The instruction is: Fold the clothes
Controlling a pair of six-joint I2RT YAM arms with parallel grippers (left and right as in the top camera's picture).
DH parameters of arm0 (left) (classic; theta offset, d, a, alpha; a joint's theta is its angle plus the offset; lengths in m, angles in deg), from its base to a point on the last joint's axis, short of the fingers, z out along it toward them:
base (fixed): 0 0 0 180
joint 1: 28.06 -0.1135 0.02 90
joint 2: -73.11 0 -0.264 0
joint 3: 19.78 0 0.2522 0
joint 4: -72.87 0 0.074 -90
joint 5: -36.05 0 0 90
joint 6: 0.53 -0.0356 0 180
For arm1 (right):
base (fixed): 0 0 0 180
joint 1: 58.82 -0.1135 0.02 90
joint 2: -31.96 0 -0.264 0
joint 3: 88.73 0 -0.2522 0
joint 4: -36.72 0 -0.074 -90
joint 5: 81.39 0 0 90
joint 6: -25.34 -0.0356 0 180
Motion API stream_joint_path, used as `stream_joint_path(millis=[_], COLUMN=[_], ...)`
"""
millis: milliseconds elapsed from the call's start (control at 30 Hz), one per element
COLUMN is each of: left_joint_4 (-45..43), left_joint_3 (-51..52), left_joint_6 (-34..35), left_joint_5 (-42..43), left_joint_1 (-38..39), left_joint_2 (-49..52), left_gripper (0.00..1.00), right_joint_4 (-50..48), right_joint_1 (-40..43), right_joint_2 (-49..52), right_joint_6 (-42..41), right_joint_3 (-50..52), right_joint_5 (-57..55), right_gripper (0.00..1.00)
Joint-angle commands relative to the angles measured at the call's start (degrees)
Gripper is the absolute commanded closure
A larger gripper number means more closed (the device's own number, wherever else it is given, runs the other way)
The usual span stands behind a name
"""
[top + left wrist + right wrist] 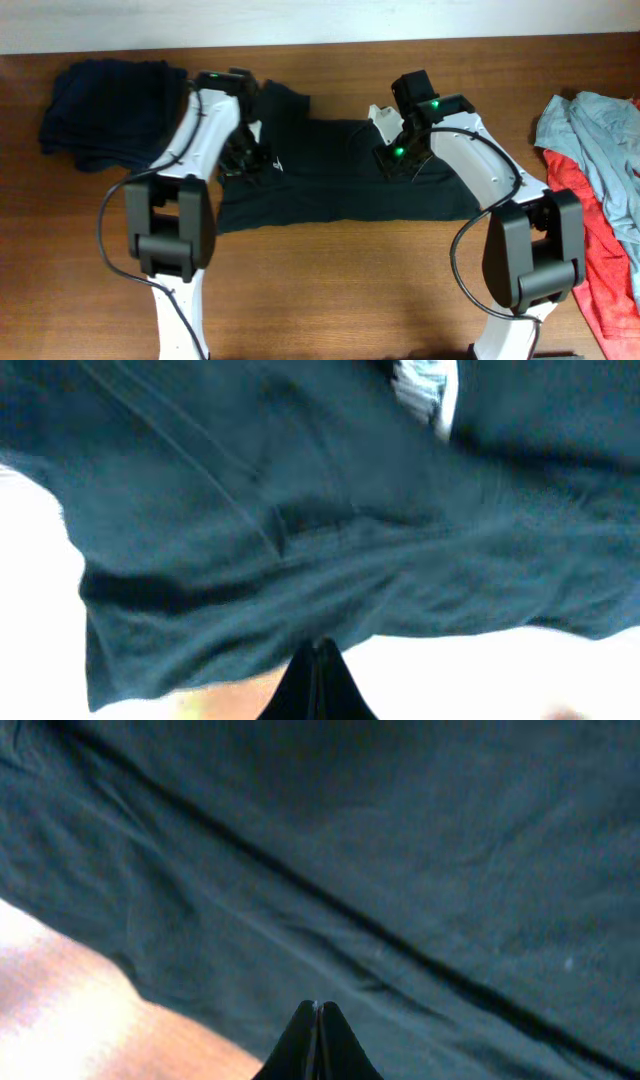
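Observation:
A black T-shirt (pixel 330 180) with a small white logo lies spread across the middle of the wooden table. My left gripper (pixel 243 152) sits at its left part, next to the logo. In the left wrist view its jaws (pixel 318 647) are shut, with the tips on the shirt's hem (pixel 300 610). My right gripper (pixel 393 157) is over the shirt's upper right part. Its jaws (pixel 318 1007) are shut too, empty above the dark fabric (pixel 400 870) that fills most of that view.
A dark navy garment (pixel 105 110) lies bundled at the back left. A grey-blue garment (pixel 595 140) and a red one (pixel 600 250) lie heaped at the right edge. Bare wood (pixel 340 290) runs along the front, between the arm bases.

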Motion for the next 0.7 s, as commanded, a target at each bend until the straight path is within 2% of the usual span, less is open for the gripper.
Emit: stream_joint_path(millis=[0, 233, 533, 667], left_joint_4=[0.1, -6.4, -12.5, -14.2], left_joint_3=[1.1, 7.3, 13.8, 13.9], left_joint_6=[-0.2, 2.5, 4.3, 7.7], left_joint_5=[-5.9, -8.7, -9.3, -9.3], left_joint_1=[3.7, 7.7, 7.1, 6.7], left_joint_2=[-0.2, -0.2, -0.2, -0.2], left_gripper=[1.0, 1.0, 1.0, 1.0], right_joint_4=[-0.3, 0.3, 3.5, 4.7], right_joint_1=[0.1, 0.1, 0.1, 0.1], right_joint_2=[2.0, 4.0, 5.3, 5.3], right_joint_6=[3.0, 6.0, 7.3, 9.6], right_joint_3=[-0.4, -0.4, -0.4, -0.4], right_joint_5=[-0.6, -0.6, -0.4, 0.0], right_gripper=[0.96, 0.96, 0.96, 0.96])
